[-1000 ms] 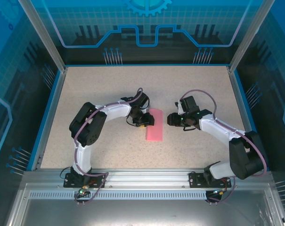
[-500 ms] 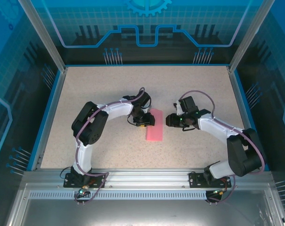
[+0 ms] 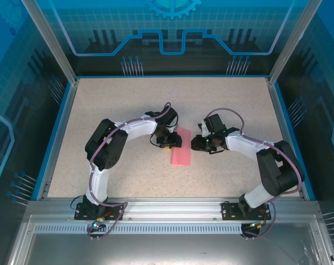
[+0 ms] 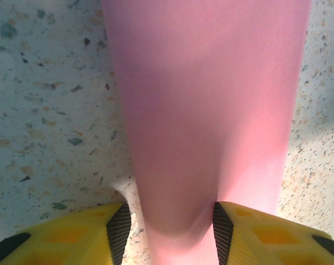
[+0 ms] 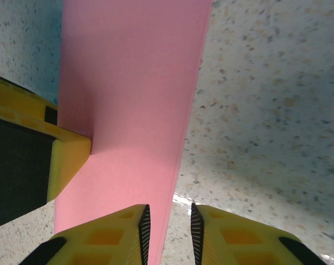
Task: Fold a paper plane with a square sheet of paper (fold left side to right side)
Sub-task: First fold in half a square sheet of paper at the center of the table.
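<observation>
the square sheet of paper (image 3: 181, 152) is folded to a narrow pink strip, flat on the speckled table (image 3: 128, 105) near centre, long axis roughly 12-to-6 in the top view.

left gripper (image 3: 174, 141) comes in from 9 o'clock onto the strip's 12 o'clock half. In the left wrist view the sheet (image 4: 211, 110) runs straight up toward 12 between the yellow fingers. The left gripper (image 4: 169, 229) has its jaws part-closed and the paper fills most of the gap. The 9 o'clock pad is just off its edge, the other is over the paper, and there's a small dimple by the 3 o'clock pad (image 4: 222, 229). Not a pinch on the paper.

right gripper (image 3: 195, 143) sits just beside the strip at 3 o'clock, level with the left one. In the right wrist view the sheet (image 5: 128, 83) takes the 9 o'clock half of the frame. Its 3 o'clock edge drops into the gap of the right gripper (image 5: 168, 226). Jaws are narrow but not closed. The 9 o'clock pad is over the paper, with bare table between the edge and the 3 o'clock pad. No grip there. One left finger (image 5: 67, 157) overlaps the sheet's 9 o'clock edge.
</observation>
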Controlling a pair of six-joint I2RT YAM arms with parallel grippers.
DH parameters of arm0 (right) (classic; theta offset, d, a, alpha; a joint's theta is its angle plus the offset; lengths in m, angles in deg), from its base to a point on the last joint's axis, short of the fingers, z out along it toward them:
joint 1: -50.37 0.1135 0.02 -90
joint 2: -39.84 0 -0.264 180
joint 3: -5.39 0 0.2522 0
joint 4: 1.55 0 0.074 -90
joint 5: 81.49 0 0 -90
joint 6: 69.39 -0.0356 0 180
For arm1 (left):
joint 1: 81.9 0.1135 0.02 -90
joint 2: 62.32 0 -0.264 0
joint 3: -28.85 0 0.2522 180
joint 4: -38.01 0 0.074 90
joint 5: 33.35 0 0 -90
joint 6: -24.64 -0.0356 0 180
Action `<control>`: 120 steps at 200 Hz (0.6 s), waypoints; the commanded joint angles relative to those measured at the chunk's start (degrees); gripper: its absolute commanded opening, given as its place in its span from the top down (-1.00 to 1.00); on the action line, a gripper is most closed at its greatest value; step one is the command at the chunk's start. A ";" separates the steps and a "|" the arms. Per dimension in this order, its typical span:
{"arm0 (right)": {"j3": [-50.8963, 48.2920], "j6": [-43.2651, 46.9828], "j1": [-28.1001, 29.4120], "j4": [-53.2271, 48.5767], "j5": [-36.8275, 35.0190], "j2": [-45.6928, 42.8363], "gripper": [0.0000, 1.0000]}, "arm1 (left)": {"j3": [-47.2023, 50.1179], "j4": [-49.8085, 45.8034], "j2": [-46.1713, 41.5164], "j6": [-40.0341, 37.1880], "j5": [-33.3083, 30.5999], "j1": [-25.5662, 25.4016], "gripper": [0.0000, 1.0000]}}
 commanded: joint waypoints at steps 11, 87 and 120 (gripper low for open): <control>2.80 -1.47 1.49 1.28 1.69 3.26 0.48 | 0.46 0.17 4.63 -1.67 -0.08 -2.01 0.03; 5.62 -2.37 2.80 1.02 0.26 6.16 0.53 | 0.46 -0.27 4.80 -1.85 -0.26 -2.11 0.02; 4.81 -2.52 2.54 -0.54 -3.84 3.49 0.52 | 0.37 -0.36 4.82 -1.87 -0.25 -2.15 -0.01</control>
